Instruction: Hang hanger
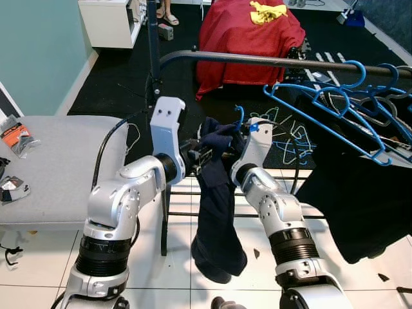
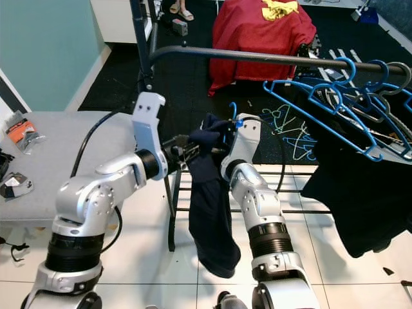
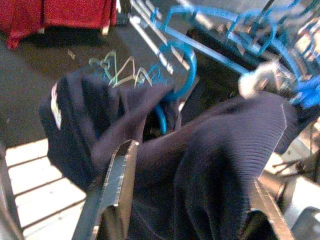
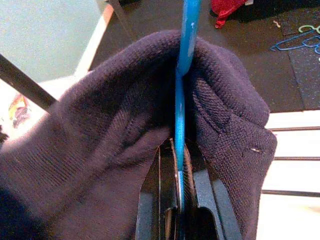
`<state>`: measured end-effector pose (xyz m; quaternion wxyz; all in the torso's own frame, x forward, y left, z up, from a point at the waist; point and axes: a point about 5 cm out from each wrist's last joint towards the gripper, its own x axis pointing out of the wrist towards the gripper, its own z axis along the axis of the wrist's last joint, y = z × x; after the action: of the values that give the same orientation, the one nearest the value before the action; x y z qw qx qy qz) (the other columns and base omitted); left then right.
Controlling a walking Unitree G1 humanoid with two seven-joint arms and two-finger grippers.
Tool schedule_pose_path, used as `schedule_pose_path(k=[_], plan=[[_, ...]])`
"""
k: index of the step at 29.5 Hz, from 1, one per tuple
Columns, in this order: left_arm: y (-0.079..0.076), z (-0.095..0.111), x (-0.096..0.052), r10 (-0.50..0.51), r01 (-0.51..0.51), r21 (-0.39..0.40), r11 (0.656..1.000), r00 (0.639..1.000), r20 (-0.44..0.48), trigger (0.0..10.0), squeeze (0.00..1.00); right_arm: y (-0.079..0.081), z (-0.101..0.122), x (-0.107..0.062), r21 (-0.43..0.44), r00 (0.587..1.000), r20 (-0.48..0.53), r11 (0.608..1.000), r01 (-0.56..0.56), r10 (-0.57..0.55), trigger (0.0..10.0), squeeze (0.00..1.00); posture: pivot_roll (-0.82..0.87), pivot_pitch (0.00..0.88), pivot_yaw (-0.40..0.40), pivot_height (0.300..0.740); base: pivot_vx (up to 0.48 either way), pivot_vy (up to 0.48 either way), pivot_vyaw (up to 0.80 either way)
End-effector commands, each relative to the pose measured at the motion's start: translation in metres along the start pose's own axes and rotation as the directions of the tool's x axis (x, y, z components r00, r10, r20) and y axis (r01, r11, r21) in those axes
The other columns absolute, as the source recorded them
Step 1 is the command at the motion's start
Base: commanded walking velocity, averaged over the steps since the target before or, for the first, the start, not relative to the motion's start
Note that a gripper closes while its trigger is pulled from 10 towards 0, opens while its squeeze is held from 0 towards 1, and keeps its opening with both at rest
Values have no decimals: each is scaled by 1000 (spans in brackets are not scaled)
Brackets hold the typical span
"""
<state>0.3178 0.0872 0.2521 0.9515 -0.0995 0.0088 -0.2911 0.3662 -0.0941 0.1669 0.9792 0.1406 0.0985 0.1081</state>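
Observation:
A blue hanger (image 1: 239,116) carries a dark navy garment (image 1: 215,212) that droops toward the floor. My right gripper (image 4: 177,150) is shut on the hanger's blue neck, with fabric bunched around its fingers. It sits just below the hook (image 2: 232,111). From the left, my left gripper (image 1: 205,154) reaches into the garment's shoulder. Its fingers (image 3: 115,190) stand apart with thick cloth between them. The black clothes rail (image 1: 257,61) runs across above and behind the hanger.
Several blue hangers (image 1: 341,96) and a dark garment (image 1: 360,193) hang on the rail's right part. A grey table (image 1: 58,161) stands at left. Loose hangers (image 1: 290,138) lie on the black floor, with a red-draped object (image 1: 248,38) behind. A person's feet (image 1: 167,16) show far back.

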Motion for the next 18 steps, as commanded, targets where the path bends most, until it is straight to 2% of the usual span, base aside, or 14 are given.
schedule_pose_path(k=[1,3,4,5,8,9,10,11,14,15,16,17,18], plan=[[-5,16,-2,-32,32,12,999,996,80,10000,1000,-3,-9,-1,4,999,-38,1000,-1,1,10000,0,-41,176,-50,740,0,0,0],[-5,16,-2,-32,32,12,999,996,80,10000,1000,-3,-9,-1,4,999,-38,1000,-1,1,10000,0,-41,176,-50,740,0,0,0],[-10,17,-4,-97,98,-6,995,991,88,10000,1000,-3,-9,-1,4,999,-40,1000,-1,1,10000,0,-42,176,-50,740,0,0,0],[-22,11,-10,-221,220,57,974,975,20,10000,1000,-4,-9,-1,1,999,-43,1000,0,0,10000,0,-39,177,-51,740,0,0,0],[-22,11,-10,-221,220,57,974,975,20,10000,1000,-4,-9,-1,1,999,-43,1000,0,0,10000,0,-39,177,-51,740,0,0,0],[-29,-1,-16,-298,307,119,944,950,-90,10000,0,-5,-9,0,-1,999,-46,1000,1,-1,10000,0,-39,177,-51,740,0,0,0],[-29,-1,-16,-298,307,119,944,950,-90,10000,0,-5,-9,0,-1,999,-46,1000,1,-1,10000,0,-39,177,-51,740,0,0,0],[-33,-9,-20,-328,350,150,925,932,-152,10000,0,-6,-8,0,-2,999,-47,1000,2,-2,10000,0,-40,178,-48,740,0,0,0],[-33,-12,-21,-318,346,166,924,932,-171,10000,0,-7,-8,0,-3,999,-47,1000,2,-2,10000,0,-41,179,-47,740,0,0,0],[-27,-7,-18,-271,291,169,942,953,-135,10000,0,-8,-7,0,-1,999,-44,1000,3,-4,10000,0,-39,178,-45,740,0,0,0],[-27,-7,-18,-271,291,169,942,953,-135,10000,0,-8,-7,0,-1,999,-44,1000,3,-4,10000,0,-39,178,-45,740,0,0,0],[-14,2,-14,-169,178,168,970,983,-66,10000,0,-9,-5,0,-4,999,-47,1000,-5,5,10000,0,-39,178,-45,740,0,0,0],[-14,2,-14,-169,178,168,970,983,-66,10000,0,-9,-5,0,-4,999,-47,1000,-5,5,10000,0,-39,178,-45,740,0,0,0]])
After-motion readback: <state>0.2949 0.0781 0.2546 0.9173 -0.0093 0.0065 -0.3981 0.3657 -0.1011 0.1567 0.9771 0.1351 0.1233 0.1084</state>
